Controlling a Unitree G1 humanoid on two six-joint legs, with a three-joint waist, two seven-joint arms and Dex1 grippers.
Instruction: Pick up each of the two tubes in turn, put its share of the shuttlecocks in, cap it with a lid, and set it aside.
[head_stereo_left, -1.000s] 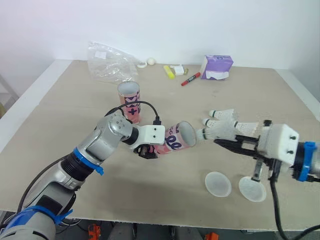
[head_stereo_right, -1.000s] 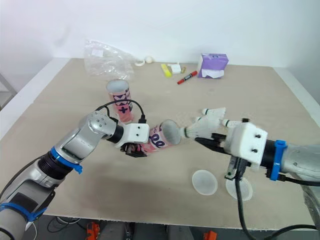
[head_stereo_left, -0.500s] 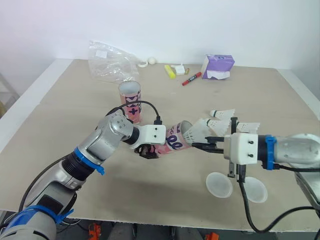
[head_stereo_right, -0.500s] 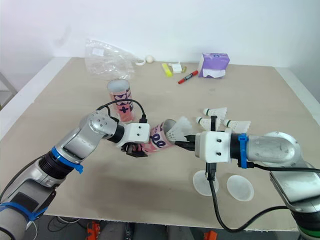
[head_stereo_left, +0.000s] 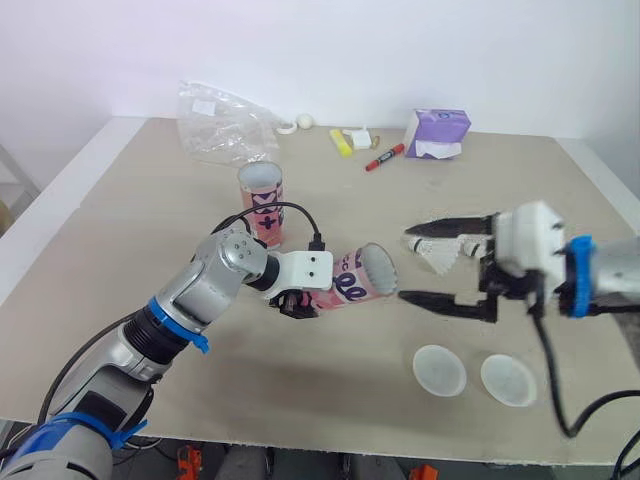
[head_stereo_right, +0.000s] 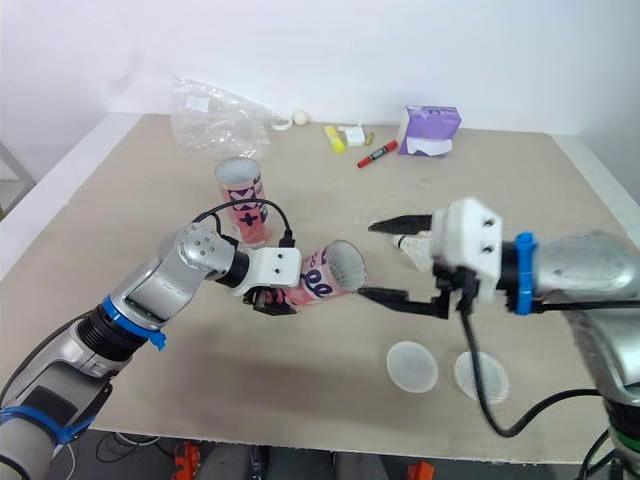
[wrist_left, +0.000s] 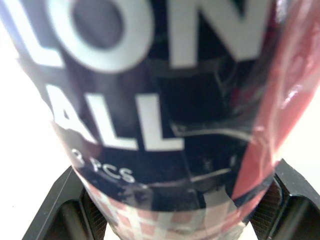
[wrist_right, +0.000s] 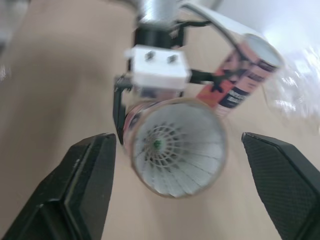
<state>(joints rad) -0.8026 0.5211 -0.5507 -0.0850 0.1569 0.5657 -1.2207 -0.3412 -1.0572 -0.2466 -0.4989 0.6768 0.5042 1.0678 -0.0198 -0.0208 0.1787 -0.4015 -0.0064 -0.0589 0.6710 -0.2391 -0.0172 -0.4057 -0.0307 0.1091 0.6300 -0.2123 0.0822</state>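
Note:
My left gripper (head_stereo_left: 296, 300) is shut on a pink tube (head_stereo_left: 352, 279), held tilted above the table with its open mouth facing right. The left wrist view shows the tube's printed wall (wrist_left: 165, 125) close up between the two fingers. A white shuttlecock (wrist_right: 172, 150) sits inside the held tube. My right gripper (head_stereo_left: 404, 263) stands open just in front of the mouth, holding nothing. A second pink tube (head_stereo_left: 261, 203) stands upright behind. Loose shuttlecocks (head_stereo_left: 441, 256) lie behind the right gripper, partly hidden. Two round lids (head_stereo_left: 439, 369) (head_stereo_left: 508, 379) lie near the front edge.
At the back of the table lie a crumpled plastic bag (head_stereo_left: 220, 125), a purple tissue pack (head_stereo_left: 437, 133), a red marker (head_stereo_left: 382, 157), a yellow highlighter (head_stereo_left: 338, 142) and a small white ball (head_stereo_left: 303, 121).
My right gripper carried a shuttlecock into the held tube's mouth, let go of it, opened wide and drew back to the right. The left arm and its tube stayed put.

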